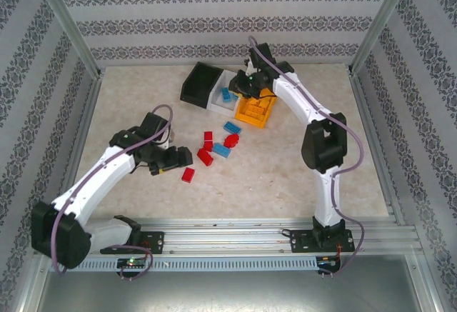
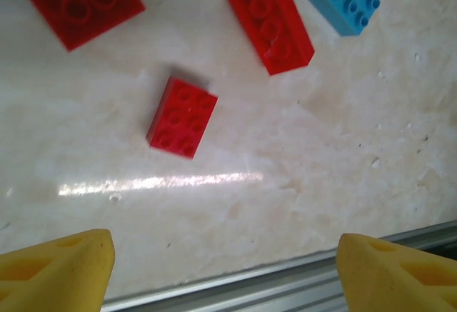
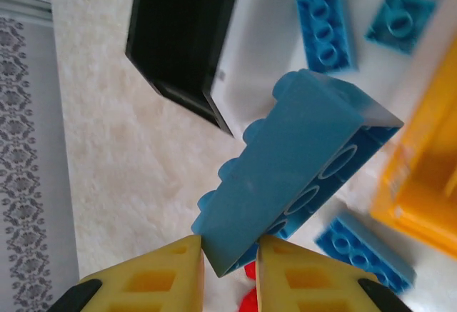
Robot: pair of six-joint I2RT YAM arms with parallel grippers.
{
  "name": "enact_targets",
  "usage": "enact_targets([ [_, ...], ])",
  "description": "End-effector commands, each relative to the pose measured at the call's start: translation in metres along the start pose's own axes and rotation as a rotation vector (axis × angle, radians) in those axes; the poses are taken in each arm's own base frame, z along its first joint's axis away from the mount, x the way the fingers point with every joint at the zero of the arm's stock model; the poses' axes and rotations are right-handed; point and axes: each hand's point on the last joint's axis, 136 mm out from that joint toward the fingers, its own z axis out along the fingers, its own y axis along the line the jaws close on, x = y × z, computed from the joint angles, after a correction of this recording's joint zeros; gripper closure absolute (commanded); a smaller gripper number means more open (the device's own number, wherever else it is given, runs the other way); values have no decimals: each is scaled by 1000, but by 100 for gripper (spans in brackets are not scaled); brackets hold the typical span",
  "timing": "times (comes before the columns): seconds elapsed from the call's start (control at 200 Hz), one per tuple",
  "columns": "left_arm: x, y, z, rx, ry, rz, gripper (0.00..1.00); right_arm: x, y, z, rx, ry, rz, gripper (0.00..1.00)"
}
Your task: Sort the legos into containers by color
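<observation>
Blue lego (image 3: 300,162) pinched in outstretched right tool (image 3: 228,248) at white bin (image 3: 260,33), left tool (image 2: 225,244) wide, tilted toward table (image 2: 300,183)

Nothing legible here, folks; no word, number, label or brand can be read on any surface; the studs of the red lego (image 2: 182,117) are too blurred to make out any embossing; same story on the blue lego (image 3: 300,155) up close in the right wrist view, its faces plain.
</observation>
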Motion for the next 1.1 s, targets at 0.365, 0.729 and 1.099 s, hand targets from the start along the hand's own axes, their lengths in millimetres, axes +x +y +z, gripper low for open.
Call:
enact_targets([
  [0.365, 35, 32, 6, -93, 77, -9, 18, -60, 13, 3, -92, -55, 46, 46],
  [0.729, 22, 24, 39, -94, 107, 47, 22, 41, -11, -46, -28, 32, 5, 44],
  [1.099, 6, 18, 96, -224, 197, 197, 28, 175, -75, -82, 52, 123, 43, 44],
])
